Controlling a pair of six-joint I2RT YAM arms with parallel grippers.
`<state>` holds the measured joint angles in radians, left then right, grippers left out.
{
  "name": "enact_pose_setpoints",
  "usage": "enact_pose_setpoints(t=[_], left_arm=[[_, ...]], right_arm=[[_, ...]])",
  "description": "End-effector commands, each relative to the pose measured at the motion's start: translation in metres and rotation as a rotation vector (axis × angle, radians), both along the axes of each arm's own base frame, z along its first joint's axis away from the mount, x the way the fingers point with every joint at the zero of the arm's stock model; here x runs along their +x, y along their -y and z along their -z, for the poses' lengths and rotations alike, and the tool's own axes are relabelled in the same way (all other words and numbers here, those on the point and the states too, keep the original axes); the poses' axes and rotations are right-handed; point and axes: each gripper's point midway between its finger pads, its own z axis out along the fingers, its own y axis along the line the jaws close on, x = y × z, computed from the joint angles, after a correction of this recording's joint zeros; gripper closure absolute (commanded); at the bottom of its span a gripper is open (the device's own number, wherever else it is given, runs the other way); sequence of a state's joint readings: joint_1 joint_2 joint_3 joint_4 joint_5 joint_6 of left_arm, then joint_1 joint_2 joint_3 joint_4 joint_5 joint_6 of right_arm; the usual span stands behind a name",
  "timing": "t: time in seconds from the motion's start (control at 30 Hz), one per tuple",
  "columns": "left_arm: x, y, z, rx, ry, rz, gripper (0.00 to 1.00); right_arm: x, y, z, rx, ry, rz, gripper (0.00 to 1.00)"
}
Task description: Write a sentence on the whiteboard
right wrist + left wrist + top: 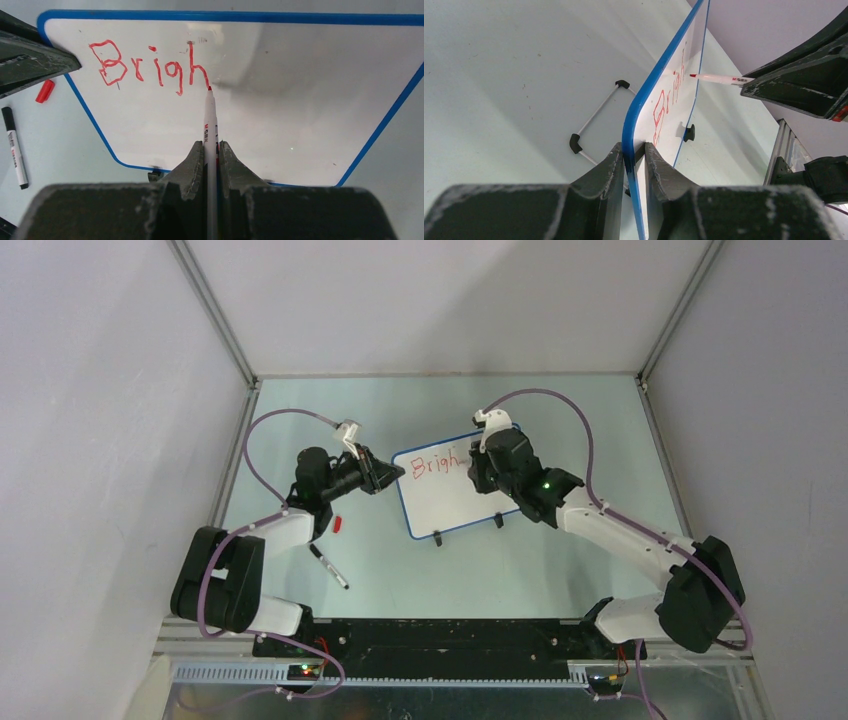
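Five red letters (150, 67), "Brigh", on blue-rimmed whiteboard (280, 100), left hand (634, 149) pinching its edge, right hand (211, 147) clamping marker (210, 115).

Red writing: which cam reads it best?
Right wrist. The writing faces the lens, "Brigh" fully legible, marker tip at the h. Top view shows it small, at the top of the board. Left wrist sees it steeply foreshortened, barely readable.

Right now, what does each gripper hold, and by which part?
Left gripper: the small white board with thin blue rim, clamped at its edge beside the red B. Right gripper: the white red-tipped marker pen, pinched around its barrel.
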<state>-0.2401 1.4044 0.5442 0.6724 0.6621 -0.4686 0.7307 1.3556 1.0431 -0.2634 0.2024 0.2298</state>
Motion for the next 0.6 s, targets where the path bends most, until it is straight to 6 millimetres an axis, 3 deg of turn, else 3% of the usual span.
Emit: enact_pose_setpoints(t=[0.0,0.17,0.57], left_arm=[[0.003,0.004,-0.023,0.005,0.091,0.019,0.76],[0.003,0.004,-0.023,0.006,0.090,0.018,0.76],[0.003,0.004,-0.023,0.007,0.091,0.018,0.77]], right_arm=[[0.004,0.002,-0.034,0.064,0.091,0.011,1.00],[0.009,0.001,-0.048,0.096,0.115,0.010,1.00],[0.018,-0.004,-0.041,0.084,0.092,0.007,1.00]])
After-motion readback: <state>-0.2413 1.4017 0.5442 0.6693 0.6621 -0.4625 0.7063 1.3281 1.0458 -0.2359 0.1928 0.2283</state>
